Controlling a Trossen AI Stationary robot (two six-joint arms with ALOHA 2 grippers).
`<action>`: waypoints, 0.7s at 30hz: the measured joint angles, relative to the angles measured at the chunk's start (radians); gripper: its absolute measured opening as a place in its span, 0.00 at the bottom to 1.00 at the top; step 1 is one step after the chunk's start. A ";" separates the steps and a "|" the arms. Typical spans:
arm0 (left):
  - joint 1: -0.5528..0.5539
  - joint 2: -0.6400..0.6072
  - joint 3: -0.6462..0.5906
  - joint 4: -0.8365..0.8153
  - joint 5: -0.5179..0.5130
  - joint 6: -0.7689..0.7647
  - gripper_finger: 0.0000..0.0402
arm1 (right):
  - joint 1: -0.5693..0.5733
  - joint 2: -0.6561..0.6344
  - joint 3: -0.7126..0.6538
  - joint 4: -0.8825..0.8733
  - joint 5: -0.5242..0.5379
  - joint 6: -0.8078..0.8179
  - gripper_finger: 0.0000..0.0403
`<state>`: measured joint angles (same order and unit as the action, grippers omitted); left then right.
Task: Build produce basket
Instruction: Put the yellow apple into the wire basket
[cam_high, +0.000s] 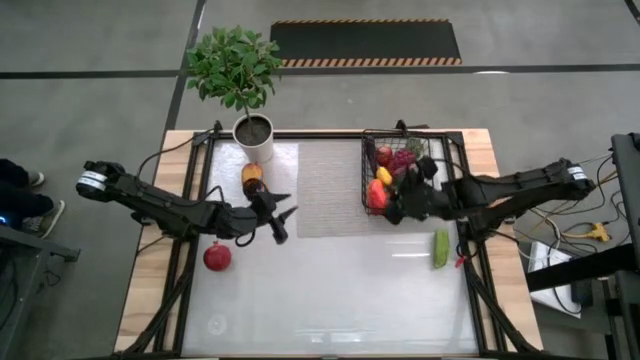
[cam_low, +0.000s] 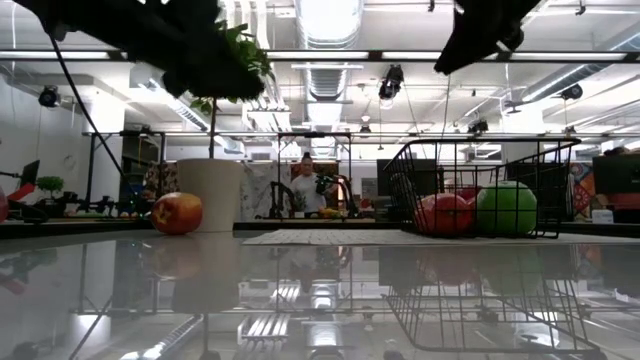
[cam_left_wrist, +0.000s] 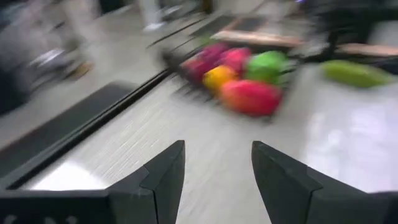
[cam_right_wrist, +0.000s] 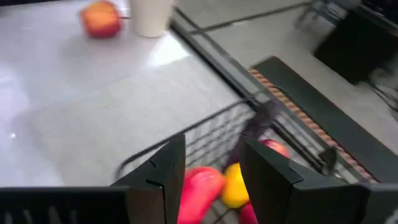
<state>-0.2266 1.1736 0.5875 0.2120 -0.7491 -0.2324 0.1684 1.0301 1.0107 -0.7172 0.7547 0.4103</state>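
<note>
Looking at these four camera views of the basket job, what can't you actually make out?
- High view: the right gripper and arm cover part of the basket, so some produce inside is hidden.
- Low view: both grippers are cut off by the top edge.
- Left wrist view: motion blur smears the produce in the basket; the left gripper shows open and empty.
- Low view: the cucumber is not visible.

Grey concrete floor (cam_high: 100, 40), striped black mat (cam_high: 365, 42), ceiling ducts (cam_low: 330, 75) w/ striplights.
</note>
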 joint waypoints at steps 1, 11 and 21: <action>0.002 0.000 0.007 -0.055 -0.046 -0.061 0.42 | 0.024 0.001 0.000 0.002 0.000 0.000 0.34; 0.080 0.002 0.132 -0.681 -0.075 -0.709 0.42 | 0.158 0.036 -0.001 0.026 0.004 -0.001 0.30; 0.188 0.017 0.182 -0.915 0.067 -0.914 0.41 | 0.201 0.040 -0.031 0.032 0.005 0.001 0.30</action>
<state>-0.0390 1.1907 0.7699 -0.7027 -0.6816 -1.1469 0.3691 1.0698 0.9796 -0.6850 0.7597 0.4109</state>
